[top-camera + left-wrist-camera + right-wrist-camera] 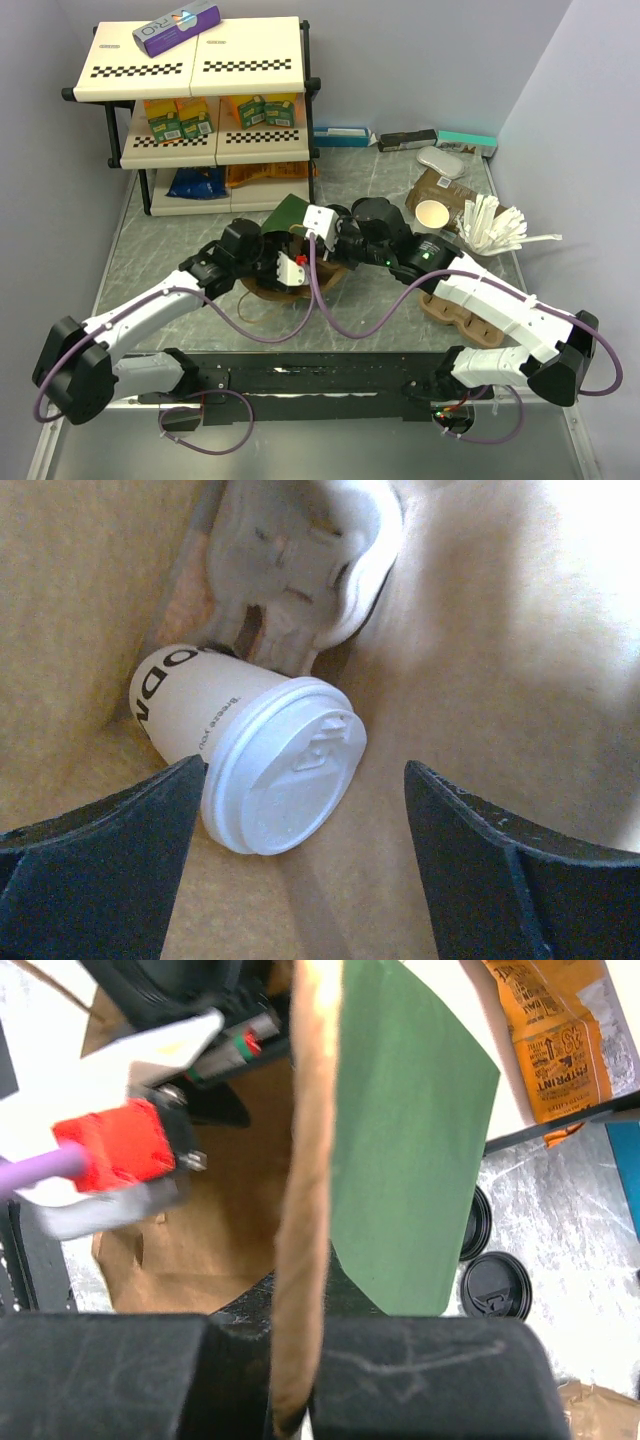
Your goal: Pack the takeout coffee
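A white paper cup with a white lid (250, 750) lies on its side inside the brown paper bag (520, 660), lid toward the camera. My left gripper (305, 770) is open inside the bag; the cup's lid touches or nearly touches the left finger (110, 860), and the right finger stands apart. In the top view the left gripper (290, 270) reaches into the bag (262, 290). My right gripper (300, 1380) is shut on the bag's brown rim (305, 1160), beside its green outer face (400, 1140). A second, open white cup (432, 213) stands at the right.
A loose bundle of white sticks (492, 228) lies by the open cup. A brown pulp tray (455, 305) lies under my right arm. Black lids (495, 1285) lie on the table by the bag. A shelf of snacks (200, 100) stands at the back left.
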`<state>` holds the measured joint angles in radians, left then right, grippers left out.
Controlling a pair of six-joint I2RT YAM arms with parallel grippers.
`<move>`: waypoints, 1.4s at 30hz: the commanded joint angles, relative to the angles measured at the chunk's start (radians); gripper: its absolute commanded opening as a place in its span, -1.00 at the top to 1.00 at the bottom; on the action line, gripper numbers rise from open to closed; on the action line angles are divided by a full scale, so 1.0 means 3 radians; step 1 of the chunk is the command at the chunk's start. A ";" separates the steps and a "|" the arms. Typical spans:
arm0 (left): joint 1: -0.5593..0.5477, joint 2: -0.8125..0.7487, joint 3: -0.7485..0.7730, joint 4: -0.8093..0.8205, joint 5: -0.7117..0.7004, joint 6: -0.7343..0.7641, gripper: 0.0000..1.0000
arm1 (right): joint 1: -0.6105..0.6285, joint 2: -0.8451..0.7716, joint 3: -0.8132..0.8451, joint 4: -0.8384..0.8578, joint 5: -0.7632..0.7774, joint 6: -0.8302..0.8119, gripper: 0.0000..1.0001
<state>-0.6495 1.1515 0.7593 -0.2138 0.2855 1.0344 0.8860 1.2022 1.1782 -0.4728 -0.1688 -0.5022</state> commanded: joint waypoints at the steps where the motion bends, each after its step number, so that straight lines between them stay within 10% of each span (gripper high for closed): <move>1: 0.0028 0.0150 -0.0020 0.0324 -0.0164 0.0208 -0.69 | -0.0023 -0.0045 0.0133 0.0042 -0.0255 -0.0085 1.00; 8: 0.0028 0.0314 -0.0026 0.0605 -0.0236 0.0412 -0.54 | -0.0100 -0.0091 0.0133 0.0083 -0.0516 -0.0126 1.00; 20: 0.0033 0.0411 0.0225 0.0064 -0.0149 0.0408 0.52 | -0.0146 -0.0070 0.0174 0.0047 -0.0547 -0.0141 1.00; 42: 0.0084 0.0436 0.1349 -0.1526 0.0801 -0.0359 0.98 | -0.0223 0.0206 0.0260 -0.0004 -0.0123 -0.0059 1.00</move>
<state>-0.6296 1.2472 1.0554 -0.5453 0.3977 1.0157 0.8284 1.2385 1.2118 -0.4789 -0.2424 -0.5156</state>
